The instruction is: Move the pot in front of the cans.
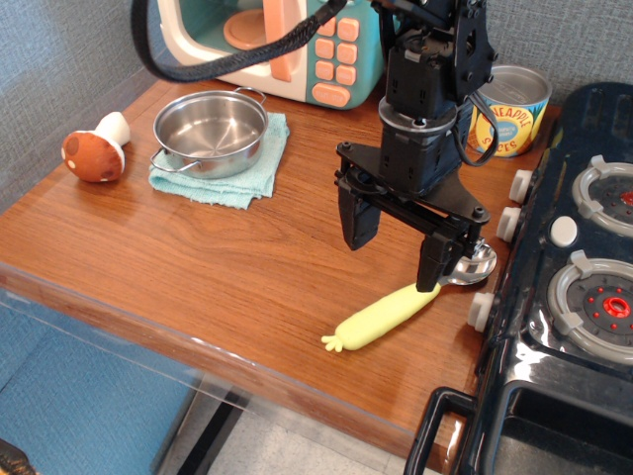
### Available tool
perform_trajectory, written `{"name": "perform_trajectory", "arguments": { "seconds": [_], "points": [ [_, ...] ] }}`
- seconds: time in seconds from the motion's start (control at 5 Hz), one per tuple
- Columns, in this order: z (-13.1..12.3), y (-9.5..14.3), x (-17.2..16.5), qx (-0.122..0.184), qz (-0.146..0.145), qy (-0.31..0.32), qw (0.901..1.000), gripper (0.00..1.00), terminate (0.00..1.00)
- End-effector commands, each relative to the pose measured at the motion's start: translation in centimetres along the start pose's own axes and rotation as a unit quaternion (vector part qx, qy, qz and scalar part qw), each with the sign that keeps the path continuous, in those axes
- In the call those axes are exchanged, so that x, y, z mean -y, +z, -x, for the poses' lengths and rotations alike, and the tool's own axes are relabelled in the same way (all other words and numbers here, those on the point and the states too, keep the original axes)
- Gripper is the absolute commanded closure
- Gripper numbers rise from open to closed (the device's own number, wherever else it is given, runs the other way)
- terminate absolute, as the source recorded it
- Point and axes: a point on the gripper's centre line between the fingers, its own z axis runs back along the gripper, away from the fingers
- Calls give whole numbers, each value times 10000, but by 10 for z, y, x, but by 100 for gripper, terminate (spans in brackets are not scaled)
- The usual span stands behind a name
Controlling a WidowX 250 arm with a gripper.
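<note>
The shiny steel pot (pixel 211 133) with wire loop handles sits on a light blue cloth (pixel 226 166) at the back left of the wooden table. The yellow-and-blue pineapple can (pixel 510 111) stands at the back right, partly behind my arm. The red tomato sauce can is hidden or out of view. My gripper (pixel 394 245) is open and empty, pointing down over the table's middle right, well to the right of the pot and just above a steel spoon with a yellow handle (pixel 384 315).
A toy microwave (pixel 277 40) stands at the back behind the pot. A brown toy mushroom (pixel 96 149) lies at the left edge. A black toy stove (pixel 574 287) with knobs borders the table's right side. The table's front edge (pixel 198 341) is close.
</note>
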Motion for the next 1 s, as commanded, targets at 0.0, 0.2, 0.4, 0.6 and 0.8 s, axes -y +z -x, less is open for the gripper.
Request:
{"name": "perform_trajectory", "arguments": {
  "seconds": [0.0,0.2,0.4,0.6,0.8],
  "points": [
    [0,0,0,0,0,0,10000,0,0],
    [-9,10,-42,168,-101,429,9989,0,0],
    [-14,20,-89,261,-303,951,9947,0,0],
    [-18,34,-126,354,-527,1266,9899,0,0],
    [-30,33,-168,408,-648,1395,9873,0,0]
  ]
}}
